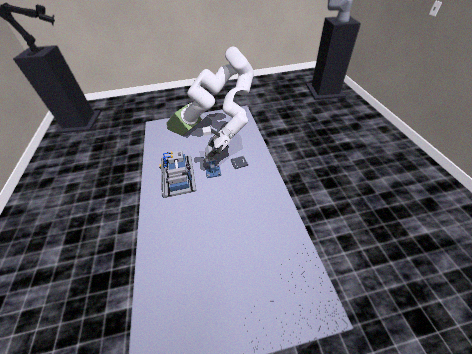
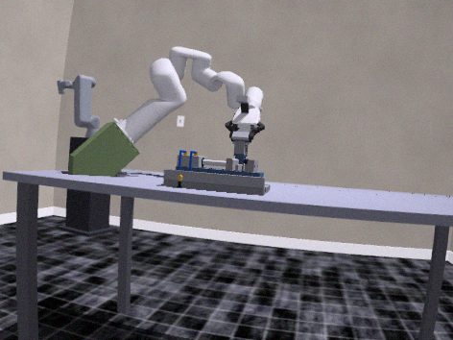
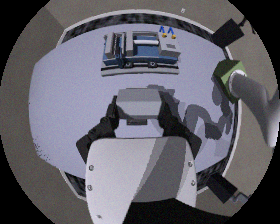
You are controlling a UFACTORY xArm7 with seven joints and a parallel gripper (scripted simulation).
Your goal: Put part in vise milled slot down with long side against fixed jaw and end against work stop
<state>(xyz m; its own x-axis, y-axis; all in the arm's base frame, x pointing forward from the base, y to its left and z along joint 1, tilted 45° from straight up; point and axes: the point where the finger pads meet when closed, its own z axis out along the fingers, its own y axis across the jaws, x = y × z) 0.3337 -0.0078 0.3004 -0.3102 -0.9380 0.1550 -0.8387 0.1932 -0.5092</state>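
Wrist view: one gripper (image 3: 139, 112) clamped on one boxy pale grey part (image 3: 139, 102); one blue-and-grey vise (image 3: 139, 50) on the table (image 1: 225, 256).

In the wrist view the gripper (image 3: 143, 111) body covers part of the grey block (image 3: 141, 106) it is clamped on, so the slot side and the block's lower part are hidden, and whatever lies right under it is hidden too. In the top view the vise (image 1: 177, 174) is too small to tell the jaws, the low bars or the stop rod apart, and the gripper hides part of the blue V-block (image 1: 215, 171). In the exterior view the vise stands in front of the fingertips, and the table's (image 2: 336, 203) right end is cut off by the picture edge.
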